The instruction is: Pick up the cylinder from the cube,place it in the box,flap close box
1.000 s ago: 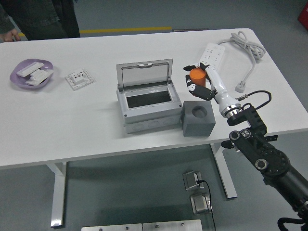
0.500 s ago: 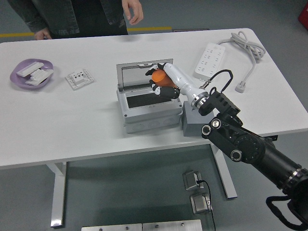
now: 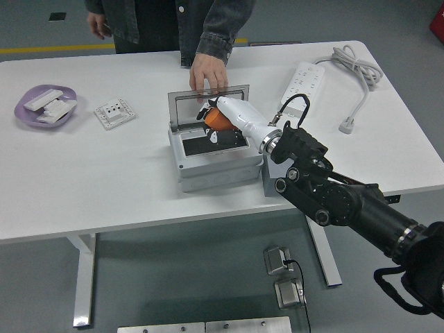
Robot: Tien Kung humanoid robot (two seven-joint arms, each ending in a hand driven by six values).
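Observation:
My right hand [image 3: 216,122] is shut on the orange cylinder [image 3: 214,120] and holds it over the opening of the grey box [image 3: 211,165], near its back edge. The box's lid [image 3: 186,107] stands open and upright behind. A person's hand [image 3: 208,71] rests on the top edge of the lid. The dark grey cube [image 3: 272,182] stands just right of the box, mostly hidden behind my right arm [image 3: 333,198]. My left arm is out of view.
A purple dish [image 3: 28,102] with white parts sits at the far left, a white socket plate [image 3: 114,113] beside it. A white power strip [image 3: 305,78] with its cable [image 3: 357,69] lies at the back right. The person stands at the far edge.
My right hand carried the orange cylinder left from beside the cube to over the box opening. The person stepped in and put a hand on the lid's top edge.

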